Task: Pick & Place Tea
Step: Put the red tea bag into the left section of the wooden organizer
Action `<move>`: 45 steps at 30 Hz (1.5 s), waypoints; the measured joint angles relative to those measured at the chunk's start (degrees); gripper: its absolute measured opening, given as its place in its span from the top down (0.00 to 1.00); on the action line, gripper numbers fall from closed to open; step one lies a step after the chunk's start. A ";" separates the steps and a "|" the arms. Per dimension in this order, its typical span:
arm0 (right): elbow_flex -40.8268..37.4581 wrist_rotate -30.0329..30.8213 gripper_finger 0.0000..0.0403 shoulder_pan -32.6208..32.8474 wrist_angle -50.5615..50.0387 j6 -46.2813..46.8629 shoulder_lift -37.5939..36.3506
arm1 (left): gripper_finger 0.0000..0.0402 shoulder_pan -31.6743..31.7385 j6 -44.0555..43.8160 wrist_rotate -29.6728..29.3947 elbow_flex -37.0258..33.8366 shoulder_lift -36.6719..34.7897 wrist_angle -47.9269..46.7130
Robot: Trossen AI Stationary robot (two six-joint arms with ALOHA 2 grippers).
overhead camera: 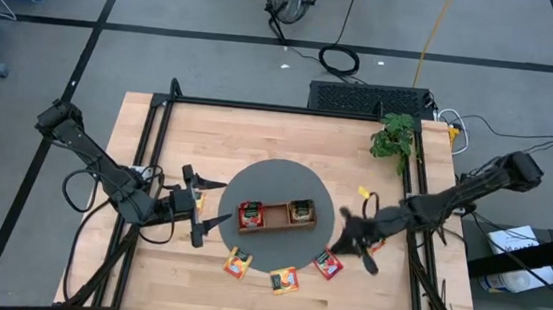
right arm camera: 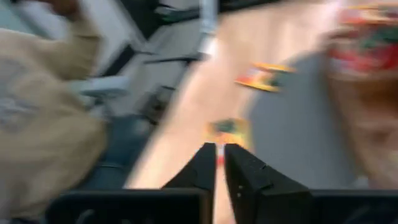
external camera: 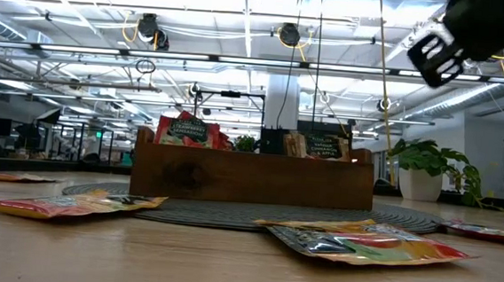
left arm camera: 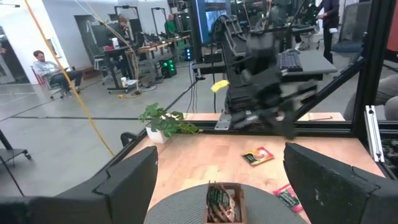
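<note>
The wooden tray [overhead camera: 273, 215] stands on a round grey mat [overhead camera: 280, 175], with tea packets in its left [overhead camera: 250, 214] and right [overhead camera: 301, 212] compartments. Loose tea packets lie flat on the table near the mat's near edge [overhead camera: 238, 264], [overhead camera: 285, 280], [overhead camera: 328, 265]. Another packet [overhead camera: 377, 246] lies under my right arm. My right gripper [overhead camera: 344, 244] hangs shut above the mat's right rim, nothing between its fingers [right arm camera: 205, 163]; one packet [right arm camera: 227, 130] lies beyond them. My left gripper [overhead camera: 206, 205] waits open and level, left of the mat, facing the tray [left arm camera: 224, 202].
A potted plant [overhead camera: 393, 137] stands at the far right of the table, and a small yellow tag is on my right arm's cable. A black frame [overhead camera: 157, 145] runs along the table's edges. The right wrist view shows a blurred beige shape [right arm camera: 43, 118] beyond the table.
</note>
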 joint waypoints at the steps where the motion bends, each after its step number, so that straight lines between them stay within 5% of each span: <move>1: 0.42 -1.08 0.92 1.66 2.92 0.74 1.92 | 0.15 0.00 0.18 -0.04 0.00 0.00 -0.04; 10: 4.40 -3.62 0.40 15.06 41.60 -3.77 22.46 | 0.15 0.52 0.17 -0.22 0.00 0.00 -0.16; 14: 12.12 -10.90 0.23 17.98 47.43 -5.15 29.78 | 0.15 0.50 0.17 0.26 0.00 0.00 -0.09; 16: 18.04 -7.86 0.21 18.22 36.19 -1.97 30.79 | 0.15 0.48 0.49 0.29 0.00 0.01 0.08; 21: 39.06 16.67 0.25 17.79 -24.75 4.22 32.67 | 0.15 0.48 0.59 0.29 0.00 0.02 0.25; 24: 47.43 22.07 0.26 16.11 -44.45 12.38 35.18 | 0.15 0.48 0.58 0.29 0.00 0.02 0.26; 31: 47.06 9.50 0.26 10.58 -53.30 33.05 39.68 | 0.15 0.48 0.81 0.33 0.00 0.02 0.29; 45: 45.38 8.00 0.26 4.75 -62.94 34.12 45.97 | 0.15 0.48 0.91 0.35 0.00 0.02 0.39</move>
